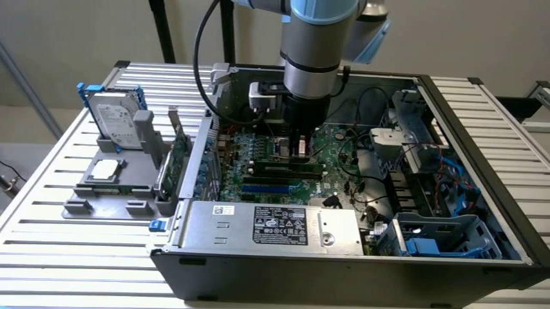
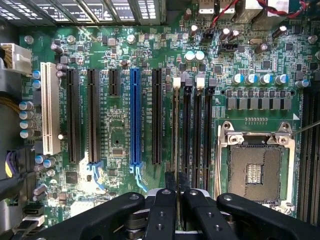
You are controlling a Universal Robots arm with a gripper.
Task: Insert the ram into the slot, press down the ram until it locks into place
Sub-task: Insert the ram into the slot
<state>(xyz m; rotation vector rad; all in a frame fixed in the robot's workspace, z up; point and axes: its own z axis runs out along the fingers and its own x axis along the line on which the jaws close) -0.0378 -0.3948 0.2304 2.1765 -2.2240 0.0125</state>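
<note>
My gripper (image 1: 301, 153) reaches straight down into the open computer case (image 1: 481, 257), over the motherboard (image 2: 115, 145). In the wrist view its two black fingers (image 2: 170, 181) stand close together, shut on the ram (image 2: 176, 145). I see the ram edge-on as a thin strip. It runs along the leftmost of several parallel black memory slots, the one with a white end clip (image 2: 176, 83). I cannot tell how deep the ram sits in that slot. In the exterior view the ram's long dark strip (image 1: 279, 168) lies under the fingers.
Beside the memory slots lie the square metal CPU socket (image 2: 254, 170), a blue slot (image 2: 135, 115) and a white slot (image 2: 50, 107). Outside the case a grey fixture (image 1: 107, 187) holds a hard drive (image 1: 116, 122) and an upright green card (image 1: 176, 164). The power supply (image 1: 275, 225) lies along the front wall, with cables (image 1: 369, 187) beside it.
</note>
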